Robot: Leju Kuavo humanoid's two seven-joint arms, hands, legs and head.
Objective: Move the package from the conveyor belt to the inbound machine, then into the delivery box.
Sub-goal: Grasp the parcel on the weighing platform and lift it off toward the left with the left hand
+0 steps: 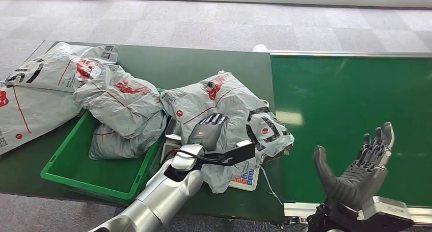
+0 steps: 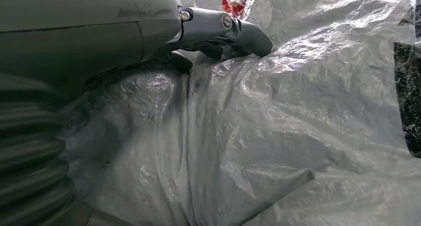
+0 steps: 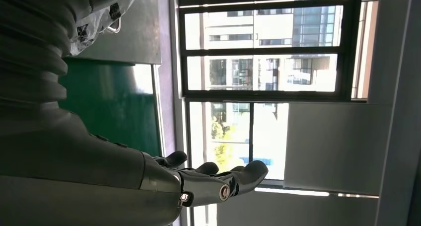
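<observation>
1. Green plastic delivery box [image 1: 66,173], left on dark green surface [image 1: 204,63]: parcels heaped at back and right, front left still empty.
2. Grey crinkled plastic package [image 1: 224,102] sits on white inbound machine [image 1: 247,180]; left hand [image 1: 206,130] presses flat on it, fingers uncurled, no grip; could slip.
3. Right hand [image 1: 364,168] upright over green conveyor belt [image 1: 351,99], fingers spread, empty.

Conveyor belt [image 1: 351,104] to the right; desk [image 1: 168,63] adjoining on the left; inbound machine [image 1: 248,178] at the desk's near edge beside the belt, package [image 1: 224,102] lying on it; delivery box [image 1: 76,165] left of that, holding two parcels [image 1: 122,107]; further parcels [image 1: 41,84] on the desk at far left.
</observation>
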